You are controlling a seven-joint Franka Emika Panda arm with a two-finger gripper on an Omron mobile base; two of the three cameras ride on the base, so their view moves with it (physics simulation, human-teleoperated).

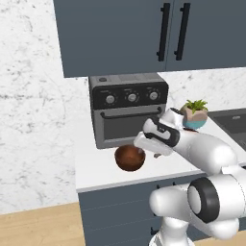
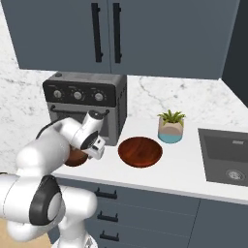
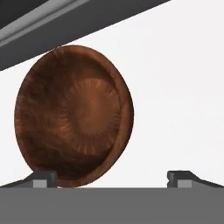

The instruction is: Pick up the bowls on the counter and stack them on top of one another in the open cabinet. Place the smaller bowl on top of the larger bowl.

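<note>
The claw (image 3: 111,177) stood fully open and empty above the small bowl (image 1: 129,158), which sat on the worktop (image 2: 184,169) offset toward one fingertip (image 3: 43,178). In my judgement it needed centring over the rim before descending. The wide bowl (image 2: 140,151) lay well apart, beside it.

Small deep bowl (image 1: 129,158) and wide bowl (image 2: 140,151) upright on counter (image 2: 184,169).

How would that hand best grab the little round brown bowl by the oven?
By its rim, coming from above. The smaller bowl sits upright and open-topped on the counter, deep and rounded, so its sides would likely slip. The open hand is right over it; one finger inside the wall, one outside, seems safest.
</note>
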